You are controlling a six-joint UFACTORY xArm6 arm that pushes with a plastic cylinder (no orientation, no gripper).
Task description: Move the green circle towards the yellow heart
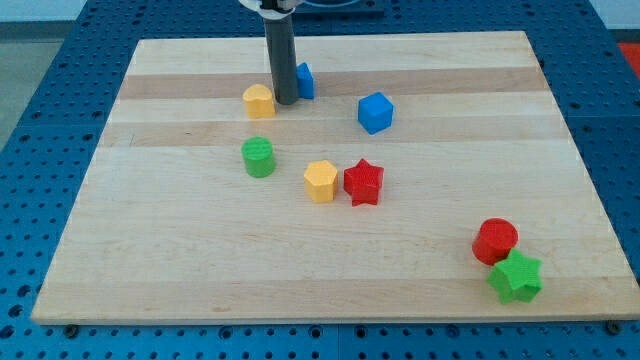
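Green circle (pixel 258 157) sits on the wooden tabletop (pixel 150 280), near the yellow heart (pixel 259 101) but apart. My tip (pixel 284 102) stands just right of the heart. No claw exists. The push remains undone.

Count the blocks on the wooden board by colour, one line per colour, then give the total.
Yellow: 2, the yellow heart and the yellow hexagon.
Blue: 2, the blue cube and the blue block partly hidden behind my tip.
Green: 2, the green circle and the green star.
Red: 2, the red star and the red circle.
Total: 8 blocks.
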